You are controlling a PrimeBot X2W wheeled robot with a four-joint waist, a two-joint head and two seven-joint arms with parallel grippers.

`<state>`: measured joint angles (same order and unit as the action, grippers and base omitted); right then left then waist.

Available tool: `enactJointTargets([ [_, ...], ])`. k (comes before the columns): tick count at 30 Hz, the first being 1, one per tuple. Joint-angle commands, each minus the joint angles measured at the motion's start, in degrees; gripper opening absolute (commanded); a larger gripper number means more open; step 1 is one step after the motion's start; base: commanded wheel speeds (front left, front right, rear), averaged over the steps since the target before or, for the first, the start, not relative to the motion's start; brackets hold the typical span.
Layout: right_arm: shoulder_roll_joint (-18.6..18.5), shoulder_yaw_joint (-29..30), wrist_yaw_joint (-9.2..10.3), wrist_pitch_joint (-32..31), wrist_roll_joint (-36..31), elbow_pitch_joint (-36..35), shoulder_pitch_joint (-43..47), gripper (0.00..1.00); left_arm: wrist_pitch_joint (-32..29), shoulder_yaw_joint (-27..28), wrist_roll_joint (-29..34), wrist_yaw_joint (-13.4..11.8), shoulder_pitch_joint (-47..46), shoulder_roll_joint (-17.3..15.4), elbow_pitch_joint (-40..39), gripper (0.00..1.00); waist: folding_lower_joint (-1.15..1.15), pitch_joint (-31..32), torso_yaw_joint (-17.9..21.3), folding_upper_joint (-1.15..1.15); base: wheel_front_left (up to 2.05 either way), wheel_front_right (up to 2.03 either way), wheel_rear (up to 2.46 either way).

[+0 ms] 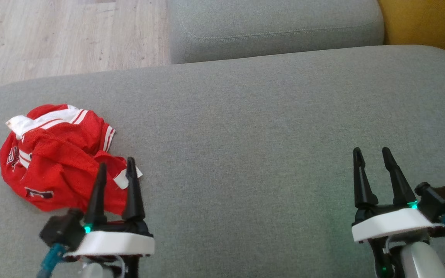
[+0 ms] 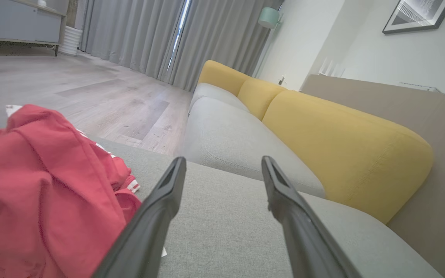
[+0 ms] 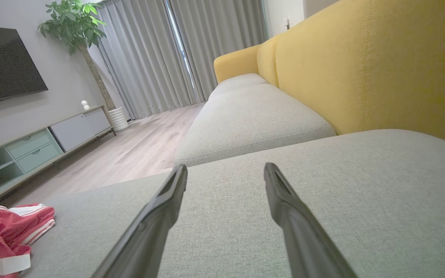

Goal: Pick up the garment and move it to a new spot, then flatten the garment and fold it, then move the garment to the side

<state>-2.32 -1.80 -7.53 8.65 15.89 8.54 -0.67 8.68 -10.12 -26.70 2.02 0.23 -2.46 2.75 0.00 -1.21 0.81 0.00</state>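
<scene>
One crumpled red-and-white mesh garment (image 1: 58, 154), perhaps a jersey, lies at the left end of the grey sofa cushion (image 1: 245, 116). The left pincer (image 1: 116, 162) hangs released, its fingertips over the heap's near-right edge, so the cloth lies ahead and leftward. The right pincer (image 1: 371, 150) gapes empty, well apart; the left arm is nearer.

Home living rm: sofa (image 3: 253, 116), TV (image 3: 2, 65), curtains (image 3: 149, 54), potted plant (image 3: 75, 27).
</scene>
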Motion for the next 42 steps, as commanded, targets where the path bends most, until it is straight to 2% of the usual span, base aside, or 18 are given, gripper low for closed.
enactJointTargets([
  [1,-0.43,-1.41,0.03,0.89,-1.86,-1.93,-3.21,1.0,0.84,0.46,1.83,0.14,-2.68,-0.33,-2.18,1.0,0.0,0.01,0.01,0.0,0.0,0.0,0.0],
  [8,-0.46,-1.8,0.03,2.08,-8.0,-1.9,-3.38,1.0,2.02,-2.12,8.16,0.64,-2.59,-0.7,-1.2,1.0,0.0,0.0,0.19,0.0,0.0,0.0,0.0],
  [14,-0.48,-2.15,0.04,3.09,-13.4,-2.16,-3.54,1.0,3.04,-4.4,13.6,0.03,-2.86,-1.53,0.93,1.0,0.0,-0.14,0.3,0.0,0.0,0.0,0.0],
  [25,-0.52,-3.23,0.04,4.95,-22.88,-2.91,-3.76,1.0,4.91,-8.76,22.72,-3.36,-3.98,-3.24,0.03,1.0,0.0,0.01,0.14,0.0,0.0,0.0,0.0],
  [29,-0.54,-3.84,0.04,5.62,-24.89,-3.7,-3.72,1.0,5.59,-9.6,25.39,-5.37,-4.07,-3.8,-1.24,1.0,0.0,0.02,0.16,0.0,0.0,0.0,0.0],
  [33,-0.55,-4.79,0.04,6.3,-24.12,-4.18,-3.55,1.0,6.27,-9.17,24.38,-5.36,-3.45,-3.12,-2.47,1.0,0.0,-0.02,0.16,0.0,0.0,0.0,0.0],
  [39,-0.55,-5.72,0.04,6.35,-14.63,-2.1,-2.71,1.0,6.31,-4.68,17.46,-2.56,-1.9,-1.26,-2.59,1.0,0.0,0.06,0.05,0.0,0.0,0.0,0.0],
  [42,-0.55,-5.64,0.04,6.35,-11.38,-0.8,-2.47,1.0,6.31,-3.2,15.98,-1.87,-1.37,-0.88,-2.12,1.0,0.0,0.15,0.02,0.0,0.0,0.0,0.0],
])
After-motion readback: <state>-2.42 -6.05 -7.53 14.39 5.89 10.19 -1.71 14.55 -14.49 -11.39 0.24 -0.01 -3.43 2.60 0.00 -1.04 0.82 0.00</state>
